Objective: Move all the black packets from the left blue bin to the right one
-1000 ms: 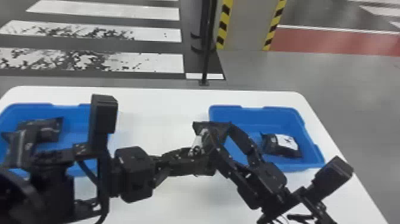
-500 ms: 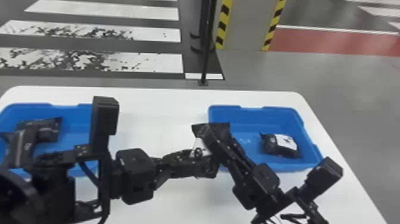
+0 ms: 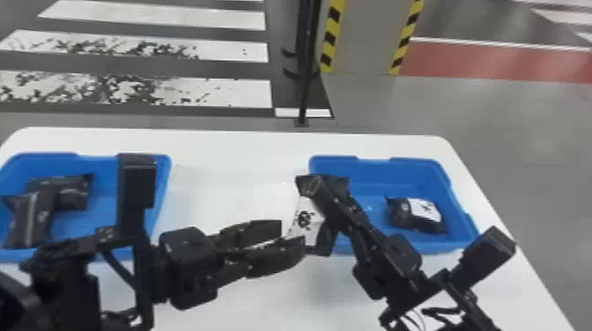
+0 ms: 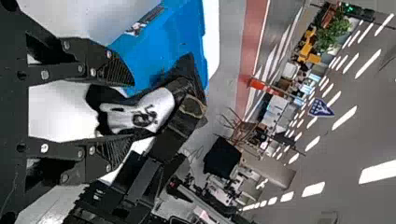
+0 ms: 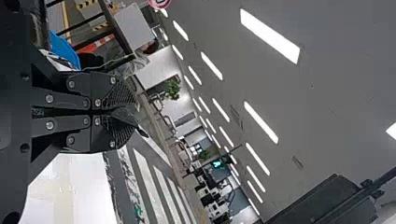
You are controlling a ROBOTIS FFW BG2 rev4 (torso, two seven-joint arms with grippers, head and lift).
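Packet pinched in right tool; left tool partly open; head view adds packets in left bin.

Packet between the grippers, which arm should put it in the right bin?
Right, I'd say: the right gripper pinches the packet close by the right bin, while the left gripper is open.

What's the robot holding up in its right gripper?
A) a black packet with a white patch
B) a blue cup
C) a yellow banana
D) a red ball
A, because the right gripper is closed on one end of a black packet, and you can see the white patch with dark marks on it.
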